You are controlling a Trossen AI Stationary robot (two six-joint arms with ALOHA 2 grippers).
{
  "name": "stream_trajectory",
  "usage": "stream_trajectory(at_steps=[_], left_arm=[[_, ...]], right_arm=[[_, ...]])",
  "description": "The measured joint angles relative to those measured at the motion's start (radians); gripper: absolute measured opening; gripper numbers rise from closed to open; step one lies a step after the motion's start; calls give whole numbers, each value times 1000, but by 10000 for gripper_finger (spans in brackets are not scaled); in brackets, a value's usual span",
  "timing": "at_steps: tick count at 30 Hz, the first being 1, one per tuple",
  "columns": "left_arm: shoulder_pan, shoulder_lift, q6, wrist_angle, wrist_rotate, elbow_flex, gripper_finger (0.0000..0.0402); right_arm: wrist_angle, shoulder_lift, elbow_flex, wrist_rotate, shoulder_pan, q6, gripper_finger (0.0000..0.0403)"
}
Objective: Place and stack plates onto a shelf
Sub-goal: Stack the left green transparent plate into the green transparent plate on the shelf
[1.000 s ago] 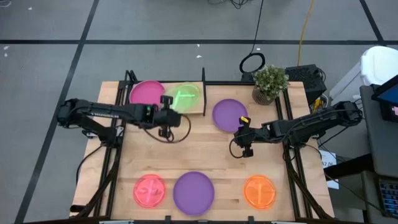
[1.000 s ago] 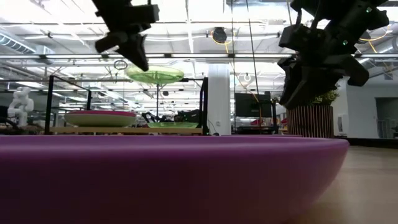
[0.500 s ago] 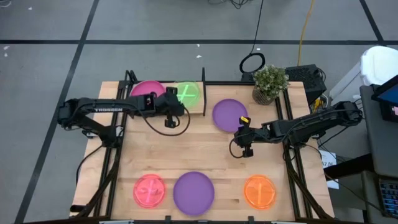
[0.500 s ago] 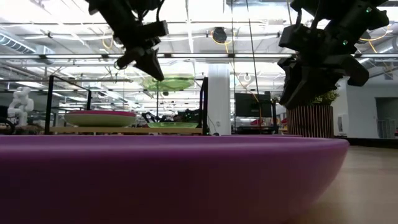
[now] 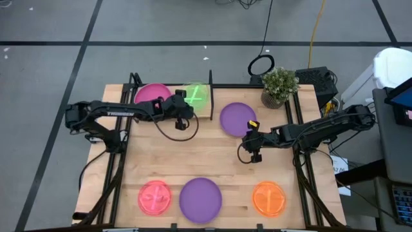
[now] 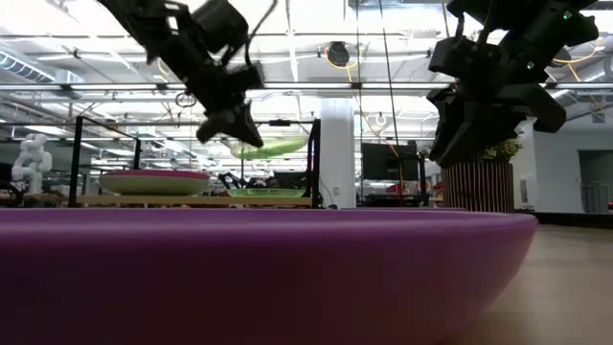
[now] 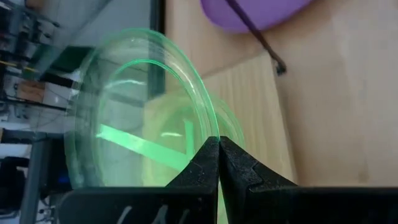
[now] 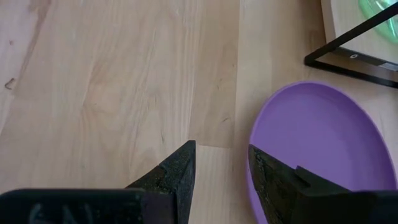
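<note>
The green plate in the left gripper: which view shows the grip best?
Left wrist view: the left gripper pinches the green plate at its rim. High view shows it above the shelf; low view shows it tilted.

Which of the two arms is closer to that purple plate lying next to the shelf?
The right. Its gripper hangs open just beside the purple plate, near its edge. The left gripper is over the shelf, its fingers shut on a neon green plate.

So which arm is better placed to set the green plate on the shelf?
Left. The left gripper is shut on the translucent green plate, held tilted above another green plate on the shelf. The right gripper waits open beside the purple plate.
</note>
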Motion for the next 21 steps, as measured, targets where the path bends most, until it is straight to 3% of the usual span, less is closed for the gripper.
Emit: stream_trajectory(at_steps=[21], left_arm=[[66,189,-34,80,1,1,15]], right_arm=[[-2,0,0,2,-1,-14,130]])
